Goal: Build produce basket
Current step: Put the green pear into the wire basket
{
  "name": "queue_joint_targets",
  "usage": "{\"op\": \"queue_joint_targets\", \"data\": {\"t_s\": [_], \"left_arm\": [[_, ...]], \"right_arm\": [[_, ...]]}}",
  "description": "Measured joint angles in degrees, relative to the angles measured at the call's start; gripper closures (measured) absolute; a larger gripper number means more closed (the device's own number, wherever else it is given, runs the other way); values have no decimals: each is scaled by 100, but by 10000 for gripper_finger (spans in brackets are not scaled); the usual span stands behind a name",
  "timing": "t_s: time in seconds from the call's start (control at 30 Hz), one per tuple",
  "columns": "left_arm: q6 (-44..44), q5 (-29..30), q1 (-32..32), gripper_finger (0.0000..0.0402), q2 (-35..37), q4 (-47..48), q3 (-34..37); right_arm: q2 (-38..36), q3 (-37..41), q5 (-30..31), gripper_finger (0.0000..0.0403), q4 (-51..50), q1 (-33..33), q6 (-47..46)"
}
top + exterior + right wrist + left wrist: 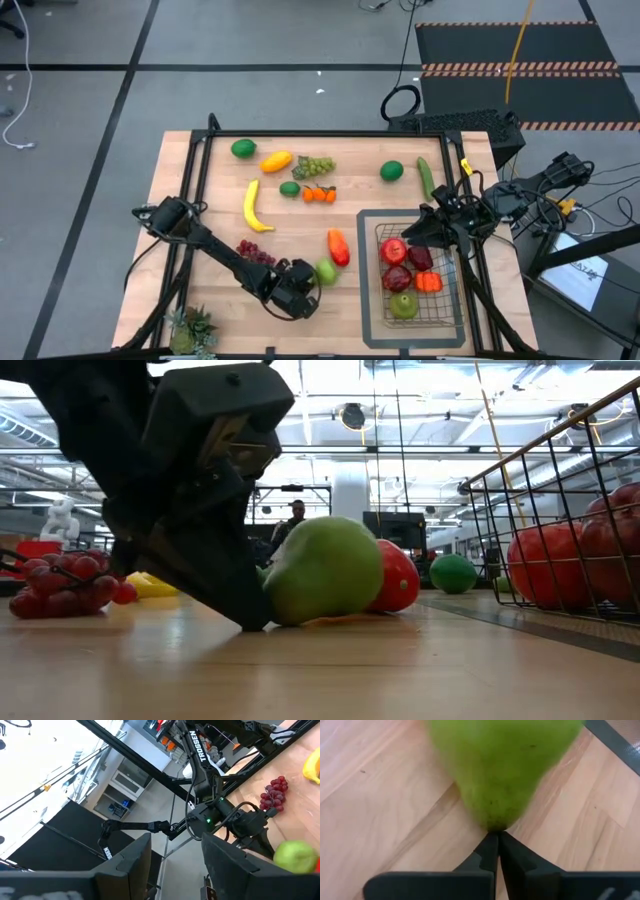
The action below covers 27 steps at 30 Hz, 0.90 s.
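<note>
A green pear (326,270) (322,570) (500,765) lies on its side on the wooden table, leaning against a red-orange fruit (338,247). My left gripper (308,280) (496,837) is shut at the pear's narrow end, slanting down from the near left. The wire basket (445,300) at the right holds red apples (393,250), a green apple (403,305) and an orange piece (429,282). My right gripper (415,232) (175,850) hovers open above the basket's far edge, empty. My left gripper's shut fingertips (490,845) meet the pear's narrow end (495,822), coming slanting down from the table's near left side. Whether they pinch a stem there I cannot tell. The pear rests on the table.
Loose produce lies across the far half: red grapes (255,252), banana (253,207), limes (243,148) (391,171), cucumber (426,178), green grapes (315,166), small oranges (319,194). A potted plant (192,330) stands near left. A flat grey tape outline lies around the basket.
</note>
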State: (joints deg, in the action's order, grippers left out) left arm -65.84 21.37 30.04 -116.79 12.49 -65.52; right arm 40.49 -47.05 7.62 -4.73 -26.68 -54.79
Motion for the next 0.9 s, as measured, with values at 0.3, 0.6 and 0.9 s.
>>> {"op": "queue_joint_targets", "data": {"t_s": [0.3, 0.6, 0.9], "left_arm": [[1095, -403, -247, 398, 403, 204, 33], [2250, -858, -459, 401, 1026, 886, 39], [3397, -1110, -673, 401, 1922, 1773, 33]], "right_arm": [[22, 0, 474, 232, 7, 4, -148], [88, -1, 1141, 232, -23, 2, -150], [218, -2, 1709, 232, -140, 7, -2]]}}
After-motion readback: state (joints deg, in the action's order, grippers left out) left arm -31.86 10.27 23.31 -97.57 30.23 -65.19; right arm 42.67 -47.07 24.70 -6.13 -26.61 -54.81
